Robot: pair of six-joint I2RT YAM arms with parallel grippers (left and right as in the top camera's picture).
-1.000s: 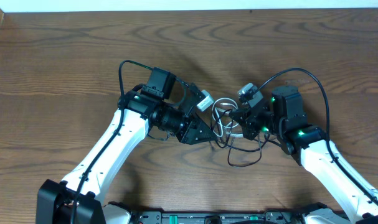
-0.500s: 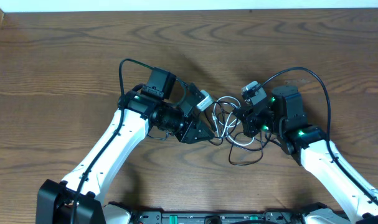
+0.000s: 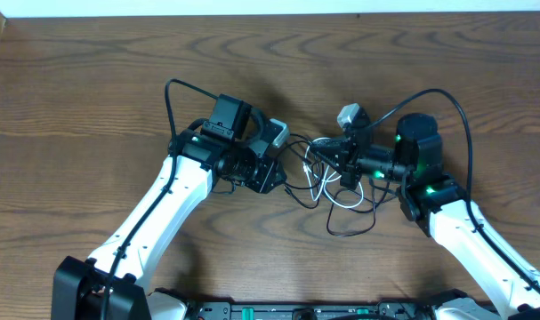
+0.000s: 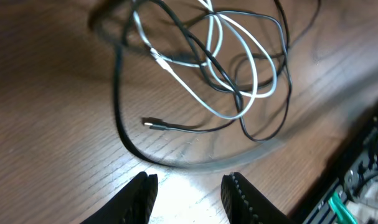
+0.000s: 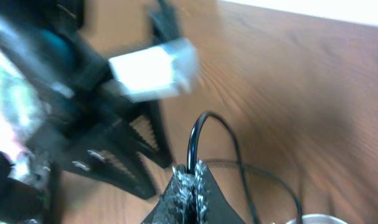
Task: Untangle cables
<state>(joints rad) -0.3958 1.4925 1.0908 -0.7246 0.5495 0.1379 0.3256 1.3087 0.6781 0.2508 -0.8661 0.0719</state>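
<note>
**Desk:** What does the frame show?

**Photographer:** Two robot arms meet at a tangle [image 3: 330, 182] of a black cable [image 5: 191, 143] and a white cable [image 4: 221, 114] on a wooden table [image 3: 92, 89]. The right gripper [image 5: 190, 180], at the top of the tangle as seen from overhead, is clamped on a loop of the black cable. The left gripper [image 4: 189, 194] sits just left of the tangle, fingers apart with nothing between them.

**Desk:** And the move in hand?

**Photographer:** By my reading, parting the two cords, with the right hold as the anchor. The left gripper would do best to take the white cable at the outer bow of its loop. It should avoid the middle of the tangle, where black crosses white several times. Closing on one strand only, then drawing slowly away from the tangle, should let the loops slide instead of cinching. A small plug [image 4: 152, 123] lies free between the tangle and the left gripper and may need threading back through.

**Desk:** Anything we can't stand behind?

**Photographer:** The right wrist view is blurred, so how deep the cable sits in the jaws is unclear. A thick, dark, smeared line sweeps past the tangle in the left wrist view. I cannot tell whether it is the black cable close to the lens or arm wiring. The white cable's ends cannot be made out, and which strand lies on top at each crossing is too fine to read.
</note>
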